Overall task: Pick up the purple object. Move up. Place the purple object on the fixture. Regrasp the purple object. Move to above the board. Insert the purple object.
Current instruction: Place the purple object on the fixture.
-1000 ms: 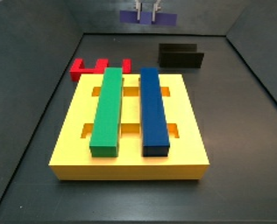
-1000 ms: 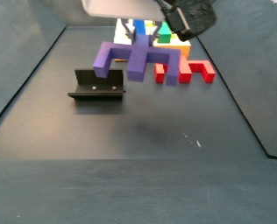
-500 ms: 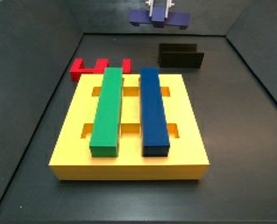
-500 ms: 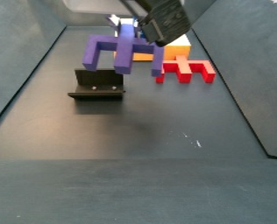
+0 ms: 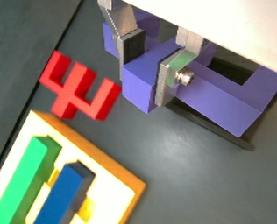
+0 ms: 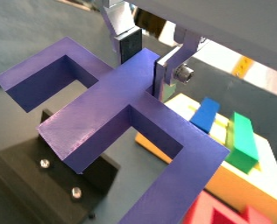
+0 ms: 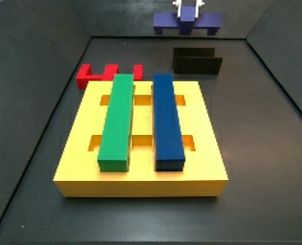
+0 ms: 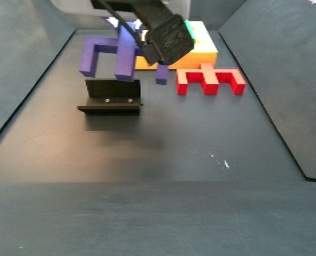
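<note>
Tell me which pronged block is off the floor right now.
The purple object, clamped in the gripper above the fixture; the red block lies on the floor.

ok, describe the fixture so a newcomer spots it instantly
Start at the big yellow board carrying the green and blue bars. Beyond its far end, beside the red pronged block, sits the fixture. It is the only small black U-shaped holder, under the tool holding the purple object.

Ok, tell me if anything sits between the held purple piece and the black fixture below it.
Nothing visible does. The gripper holds the purple object in the air above the fixture, with only open space between them. The red block lies off to the side.
</note>
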